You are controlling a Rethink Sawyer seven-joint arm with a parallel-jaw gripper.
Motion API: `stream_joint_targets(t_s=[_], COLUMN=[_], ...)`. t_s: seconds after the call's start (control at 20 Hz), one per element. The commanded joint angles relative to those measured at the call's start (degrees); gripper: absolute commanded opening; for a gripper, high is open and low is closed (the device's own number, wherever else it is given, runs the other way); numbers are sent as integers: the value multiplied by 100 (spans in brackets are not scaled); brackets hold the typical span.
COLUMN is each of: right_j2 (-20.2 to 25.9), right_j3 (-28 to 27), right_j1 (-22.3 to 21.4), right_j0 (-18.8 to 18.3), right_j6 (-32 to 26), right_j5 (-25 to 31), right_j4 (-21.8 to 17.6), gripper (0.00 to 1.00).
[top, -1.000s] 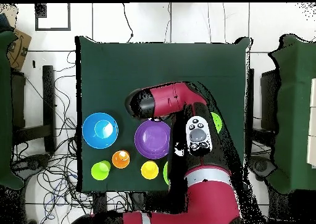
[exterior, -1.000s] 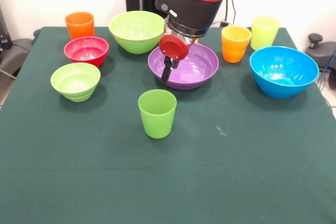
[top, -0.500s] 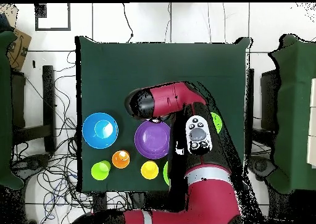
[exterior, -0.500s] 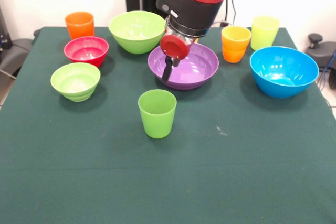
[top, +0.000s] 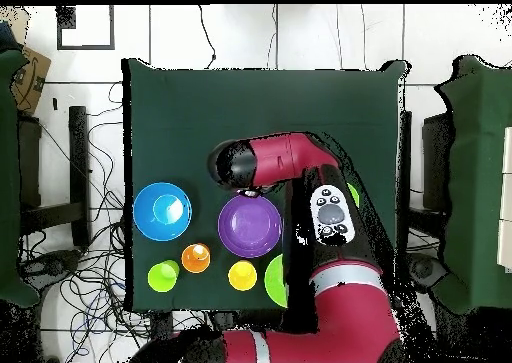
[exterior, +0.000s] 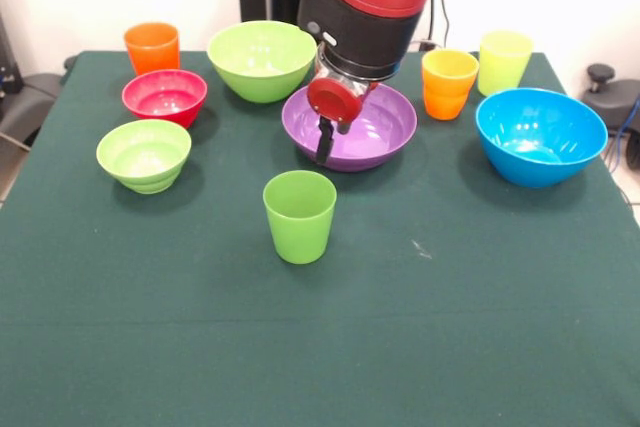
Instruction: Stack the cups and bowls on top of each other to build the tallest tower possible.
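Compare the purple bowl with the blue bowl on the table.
The purple bowl is wide and shallow; the blue bowl is deeper with taller walls. The purple bowl sits mid-table, partly behind the gripper in the front view; the blue bowl stands clear of the arm near the table's edge. Both are upright, glossy and empty as far as visible, with nothing stacked on them.

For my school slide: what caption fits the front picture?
Robot gripper hangs over the purple bowl, colourful cups unstacked.
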Motion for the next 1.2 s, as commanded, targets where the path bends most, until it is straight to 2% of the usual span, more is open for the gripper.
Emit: stream_joint_targets(t_s=[0.05,0.3,0.6,0.9,1.2], right_j2=[311,96,-15,-117,-105], right_j3=[159,85,164,391,912], right_j1=[254,266,283,249,-155], right_j0=[-111,20,101,167,188], right_j6=[-165,-305,-200,4,259], right_j5=[260,580,588,456,71], right_j4=[-275,-541,-688,-767,-628], gripper=[100,100,100,100,100])
